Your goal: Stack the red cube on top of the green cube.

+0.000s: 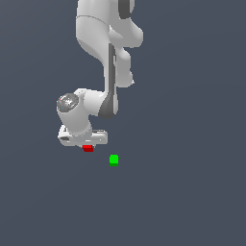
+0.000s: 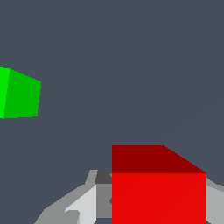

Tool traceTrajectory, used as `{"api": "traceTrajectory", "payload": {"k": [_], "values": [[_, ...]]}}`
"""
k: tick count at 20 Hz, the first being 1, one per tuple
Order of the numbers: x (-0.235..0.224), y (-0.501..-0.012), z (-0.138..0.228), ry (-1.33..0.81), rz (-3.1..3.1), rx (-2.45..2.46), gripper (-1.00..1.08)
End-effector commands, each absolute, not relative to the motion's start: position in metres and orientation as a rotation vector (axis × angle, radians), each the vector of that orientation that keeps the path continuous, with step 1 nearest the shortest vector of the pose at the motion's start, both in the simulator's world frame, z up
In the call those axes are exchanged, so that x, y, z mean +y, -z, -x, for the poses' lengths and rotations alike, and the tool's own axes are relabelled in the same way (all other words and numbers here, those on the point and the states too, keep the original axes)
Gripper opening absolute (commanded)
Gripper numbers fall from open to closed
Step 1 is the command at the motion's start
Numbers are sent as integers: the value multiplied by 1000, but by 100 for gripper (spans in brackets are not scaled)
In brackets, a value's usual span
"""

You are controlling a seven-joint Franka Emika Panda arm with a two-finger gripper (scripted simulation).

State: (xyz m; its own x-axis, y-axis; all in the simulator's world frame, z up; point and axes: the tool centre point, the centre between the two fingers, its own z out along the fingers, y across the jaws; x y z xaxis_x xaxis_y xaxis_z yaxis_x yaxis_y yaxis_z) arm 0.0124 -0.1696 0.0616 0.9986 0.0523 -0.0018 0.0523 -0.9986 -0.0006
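In the exterior view the red cube (image 1: 87,148) shows just under the white hand of my gripper (image 1: 87,145), its upper part hidden by the hand. The wrist view has the red cube (image 2: 159,192) large between the two grey fingers (image 2: 103,192), which press against its sides, so the gripper (image 2: 159,205) is shut on it. The green cube (image 1: 114,160) rests on the dark floor, a short way off toward the exterior view's right and slightly nearer the camera. In the wrist view the green cube (image 2: 19,92) sits apart from the red one, cut by the frame edge.
A plain dark grey floor (image 1: 182,192) spreads all around. The white arm (image 1: 103,43) rises above the hand, toward the top of the exterior view.
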Motion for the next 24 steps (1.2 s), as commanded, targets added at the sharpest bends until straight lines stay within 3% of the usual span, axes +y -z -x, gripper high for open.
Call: {"api": "traceTrajectory", "payload": {"k": [1, 11, 18, 24], "values": [[-170, -81, -13, 0, 3140, -82, -100], [-170, -120, -14, 0, 3140, -82, -100], [-160, -114, -18, 1, 3141, -82, -100], [-123, -97, -33, 1, 3140, -82, -100]]}}
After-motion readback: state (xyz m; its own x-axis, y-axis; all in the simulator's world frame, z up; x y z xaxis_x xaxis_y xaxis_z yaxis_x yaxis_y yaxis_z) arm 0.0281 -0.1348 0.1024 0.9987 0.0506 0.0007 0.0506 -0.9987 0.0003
